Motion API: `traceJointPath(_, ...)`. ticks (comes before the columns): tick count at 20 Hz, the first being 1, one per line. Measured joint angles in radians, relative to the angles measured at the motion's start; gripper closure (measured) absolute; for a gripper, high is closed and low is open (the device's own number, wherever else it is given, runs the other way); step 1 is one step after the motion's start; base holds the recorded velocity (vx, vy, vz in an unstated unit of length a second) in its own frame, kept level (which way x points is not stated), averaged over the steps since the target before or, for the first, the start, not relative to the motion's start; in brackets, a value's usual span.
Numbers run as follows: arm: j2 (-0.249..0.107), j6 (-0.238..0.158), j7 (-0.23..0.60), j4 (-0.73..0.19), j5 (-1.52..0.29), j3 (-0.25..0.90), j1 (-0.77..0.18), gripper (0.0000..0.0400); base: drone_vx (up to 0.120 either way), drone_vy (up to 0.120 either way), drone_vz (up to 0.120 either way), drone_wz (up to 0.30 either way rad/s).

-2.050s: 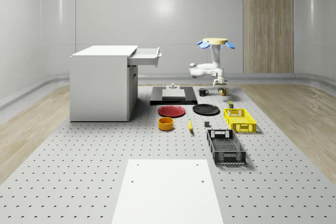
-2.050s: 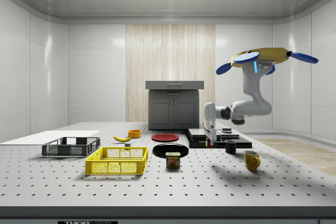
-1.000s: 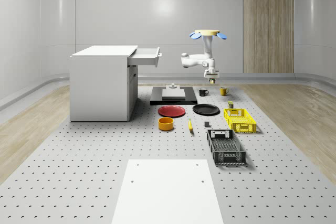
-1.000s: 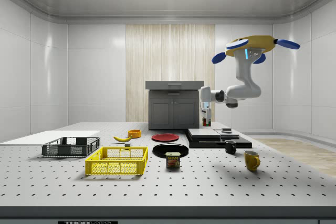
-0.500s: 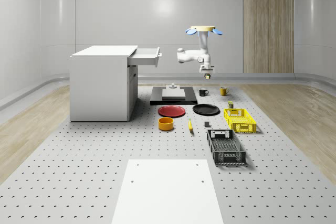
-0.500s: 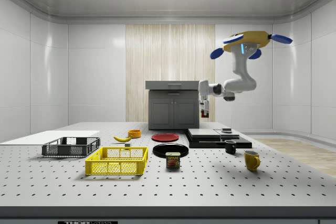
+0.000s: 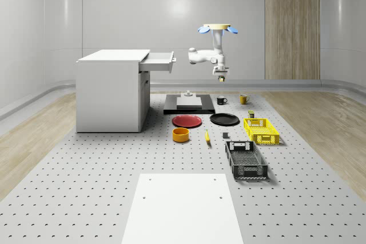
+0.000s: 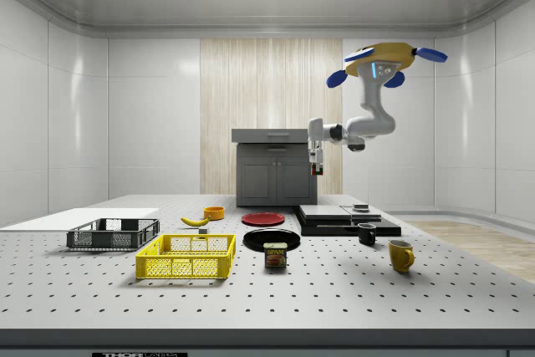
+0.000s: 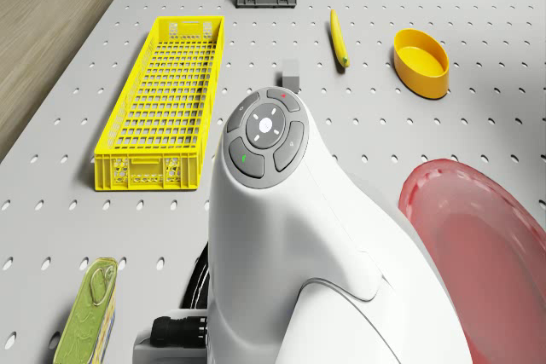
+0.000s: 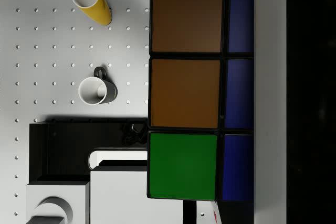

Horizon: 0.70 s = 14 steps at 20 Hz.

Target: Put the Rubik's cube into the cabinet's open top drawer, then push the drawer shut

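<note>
The Rubik's cube shows brown, green and blue faces close up in the wrist view, clamped against a white finger. My gripper is shut on the cube and points down, high above the table. The drone hovers over the table's far part, above the black slab and the mugs. The white cabinet stands to the whole-scene view's left, its top drawer pulled open. The gripper hangs well to the right of the drawer, slightly below its level. In the side view the gripper hangs in front of the cabinet.
Under the arm lie a black slab with white blocks, a black mug and a yellow mug. Nearer stand a red plate, black plate, orange bowl, banana, yellow crate and black crate.
The drone has climbed and moved toward the whole-scene view's left, nearer the cabinet. The cube went up with the gripper from table level beside the mugs to about drawer height.
</note>
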Motion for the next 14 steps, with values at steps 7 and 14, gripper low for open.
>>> traceJointPath(7,-0.015,0.014,0.002,0.000,0.006,0.002,-0.002,0.0080,0.017,-0.120,0.120,0.000)
traceJointPath(14,-0.028,0.026,0.003,0.001,0.011,0.004,-0.004,0.0080,0.040,-0.120,0.120,0.000)
